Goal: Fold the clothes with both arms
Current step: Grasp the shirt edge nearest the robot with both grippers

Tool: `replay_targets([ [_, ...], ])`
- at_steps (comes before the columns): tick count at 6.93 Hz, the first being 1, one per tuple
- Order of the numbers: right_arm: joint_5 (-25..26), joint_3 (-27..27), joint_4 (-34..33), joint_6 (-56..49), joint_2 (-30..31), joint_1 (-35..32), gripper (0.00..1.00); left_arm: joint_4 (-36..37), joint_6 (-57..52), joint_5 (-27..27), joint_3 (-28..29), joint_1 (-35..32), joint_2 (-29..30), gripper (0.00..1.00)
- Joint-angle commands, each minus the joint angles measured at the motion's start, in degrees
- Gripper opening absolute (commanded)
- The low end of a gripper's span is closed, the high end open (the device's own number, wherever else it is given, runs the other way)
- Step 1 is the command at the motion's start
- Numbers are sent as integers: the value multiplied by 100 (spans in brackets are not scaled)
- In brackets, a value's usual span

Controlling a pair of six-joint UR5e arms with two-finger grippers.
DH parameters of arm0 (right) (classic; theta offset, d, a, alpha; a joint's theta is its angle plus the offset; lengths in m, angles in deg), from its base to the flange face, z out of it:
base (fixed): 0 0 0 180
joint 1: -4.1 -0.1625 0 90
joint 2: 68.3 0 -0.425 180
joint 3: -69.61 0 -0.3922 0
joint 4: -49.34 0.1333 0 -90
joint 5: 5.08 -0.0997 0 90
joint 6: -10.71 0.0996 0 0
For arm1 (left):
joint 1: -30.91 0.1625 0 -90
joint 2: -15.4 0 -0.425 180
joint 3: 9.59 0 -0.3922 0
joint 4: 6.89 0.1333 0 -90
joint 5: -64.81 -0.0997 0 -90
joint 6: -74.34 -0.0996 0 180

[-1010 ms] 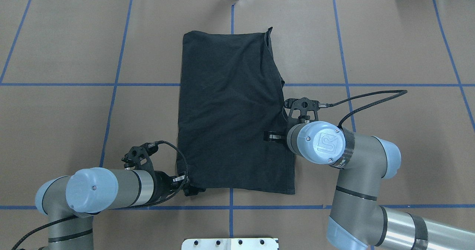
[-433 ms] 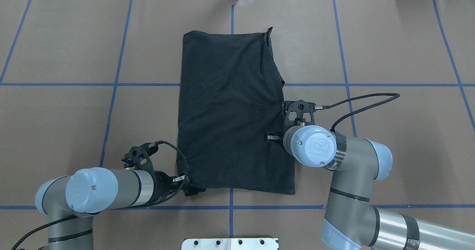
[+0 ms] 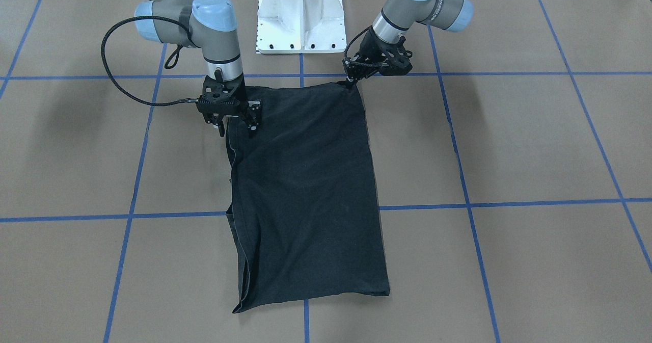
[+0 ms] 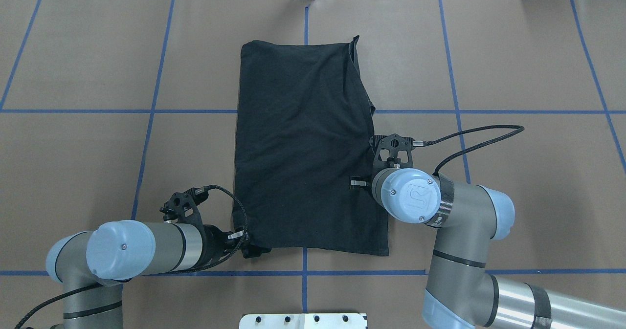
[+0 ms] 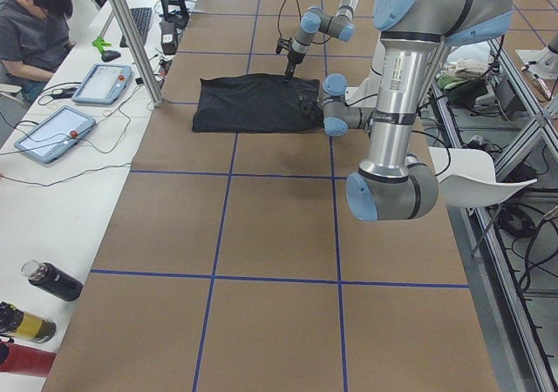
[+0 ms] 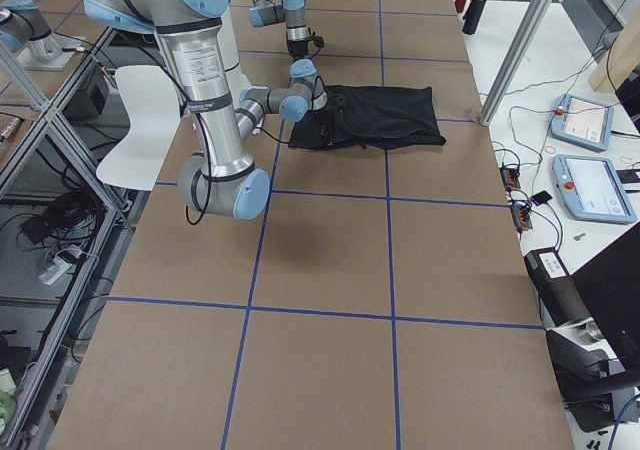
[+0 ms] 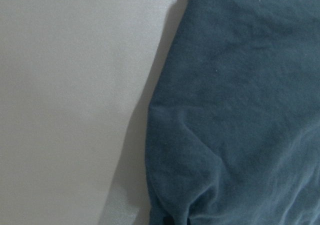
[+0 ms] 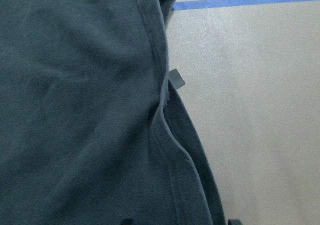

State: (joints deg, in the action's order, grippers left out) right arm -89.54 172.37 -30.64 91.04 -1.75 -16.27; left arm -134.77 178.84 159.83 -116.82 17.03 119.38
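The black T-shirt (image 4: 303, 143) lies folded into a long rectangle in the middle of the brown table; no graphic or logo shows. It also shows in the front view (image 3: 305, 195). My left gripper (image 4: 253, 251) sits low at the shirt's near left corner, and in the front view (image 3: 350, 82) its tips come together on that corner. My right gripper (image 3: 237, 128) stands upright over the shirt's right edge, open, with one finger on each side of the hem. The right wrist view shows that hem (image 8: 165, 115) between the two fingertips.
The white pedestal base (image 3: 300, 22) stands at the robot's side of the table. Blue tape lines (image 4: 146, 123) divide the brown surface. A seated operator (image 5: 35, 26) and tablets (image 5: 52, 131) are beyond the far edge.
My right wrist has come down a little over the shirt's right edge. The left arm and the shirt have not moved.
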Motion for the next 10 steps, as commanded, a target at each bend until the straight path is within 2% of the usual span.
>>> replay_targets([
  [1, 43, -2, 0, 0, 7, 86, 70, 0, 0, 7, 0, 0, 0, 0],
  [3, 43, 7, -9, 0, 24, 95, 71, 0, 0, 7, 0, 0, 0, 0],
  [4, 43, -2, -9, 0, 24, 95, 68, 0, 0, 7, 0, 8, 0, 0],
  [5, 43, -2, -9, 9, 7, 95, 57, 0, 9, 7, 0, 8, 0, 0],
  [7, 43, 15, -9, 219, -2, 95, 16, -9, 0, 7, -9, 8, 0, 0],
  [8, 43, 24, -9, 229, -2, 95, 0, 0, 9, 7, -17, 0, 0, 0],
  [10, 43, 33, -9, 238, 7, 86, 0, -9, 0, 7, -26, 0, 8, 0],
])
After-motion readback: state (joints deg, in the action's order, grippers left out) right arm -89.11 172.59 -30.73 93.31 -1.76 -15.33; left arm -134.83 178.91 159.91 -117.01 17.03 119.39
